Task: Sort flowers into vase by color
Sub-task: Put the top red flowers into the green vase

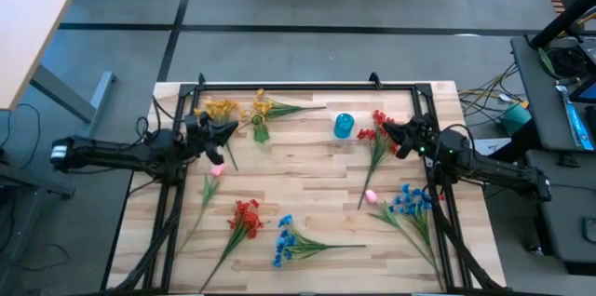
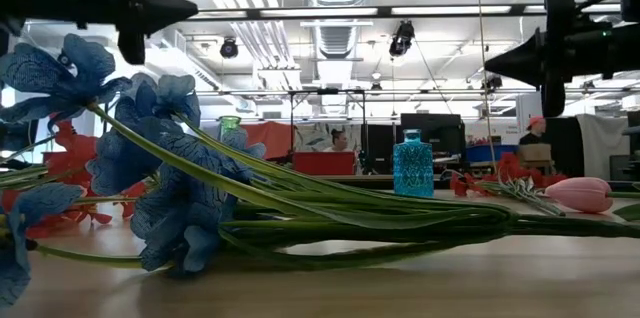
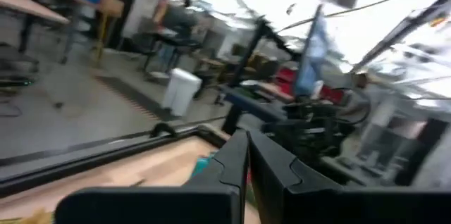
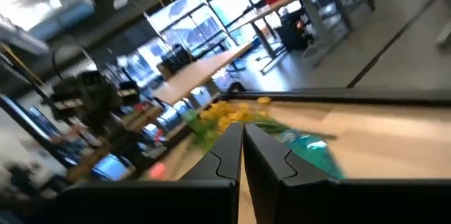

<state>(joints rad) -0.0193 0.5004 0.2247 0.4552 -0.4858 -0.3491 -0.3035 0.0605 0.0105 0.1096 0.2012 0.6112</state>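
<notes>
The flowers lie scattered on the wooden table, none held. Two yellow sprays (image 1: 221,108) (image 1: 262,108) lie at the far left. One red spray (image 1: 376,134) is near the right gripper, another (image 1: 246,216) at the near side. Blue sprays (image 1: 284,238) (image 1: 410,202) and pink buds (image 1: 216,171) (image 1: 371,196) lie nearer the front. A small blue vase (image 1: 345,126) (image 2: 412,163) stands upright between the arms. My left gripper (image 1: 226,133) (image 3: 247,160) is shut and raised, beside the yellow sprays. My right gripper (image 1: 389,130) (image 4: 242,139) is shut and raised over the red spray.
A black frame (image 1: 307,86) runs along the table's far edge and down both sides. A small green thing (image 1: 261,131) lies by the yellow spray. Bare wood (image 1: 298,170) shows in the table's middle. In the low view a blue spray (image 2: 160,188) fills the foreground.
</notes>
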